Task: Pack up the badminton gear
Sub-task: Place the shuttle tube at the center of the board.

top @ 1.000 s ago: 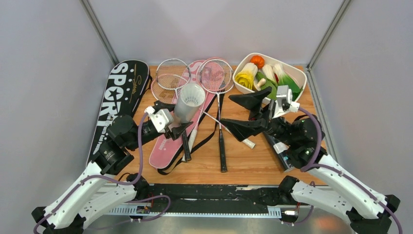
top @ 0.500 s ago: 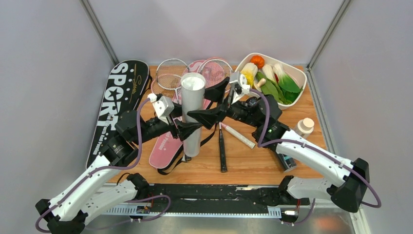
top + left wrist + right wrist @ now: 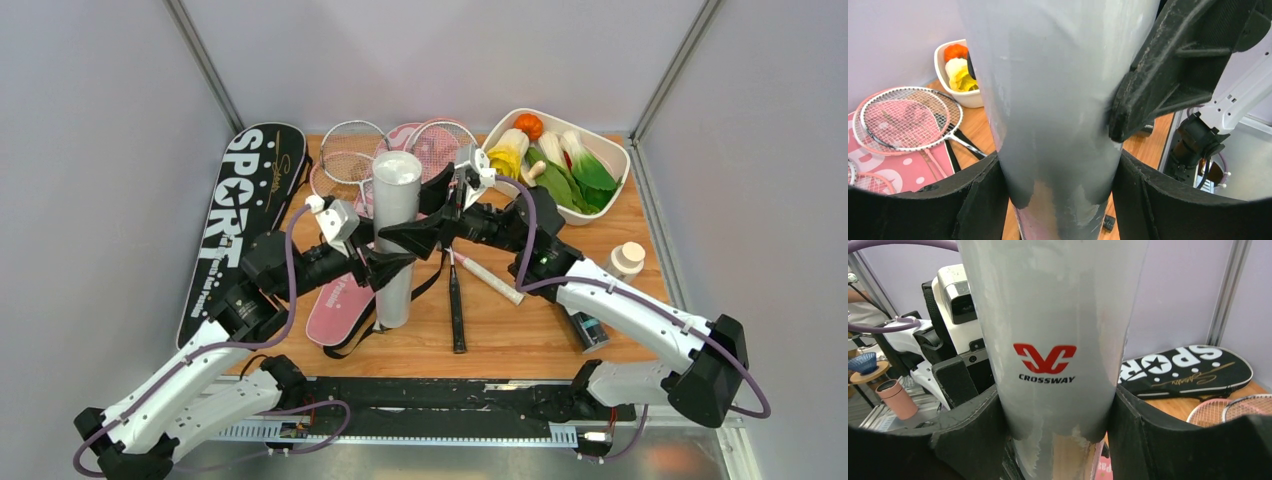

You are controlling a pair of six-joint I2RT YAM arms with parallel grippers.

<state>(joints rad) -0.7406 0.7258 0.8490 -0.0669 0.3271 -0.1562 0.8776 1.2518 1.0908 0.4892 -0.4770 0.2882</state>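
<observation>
The grey tube [image 3: 394, 237] stood upright near the table's [image 3: 520, 335] middle, long axis vertical, capped end up, clamped low by the left gripper [image 3: 383, 267] and higher by the right gripper [image 3: 421, 215]. Packing the tube away looked next.
</observation>
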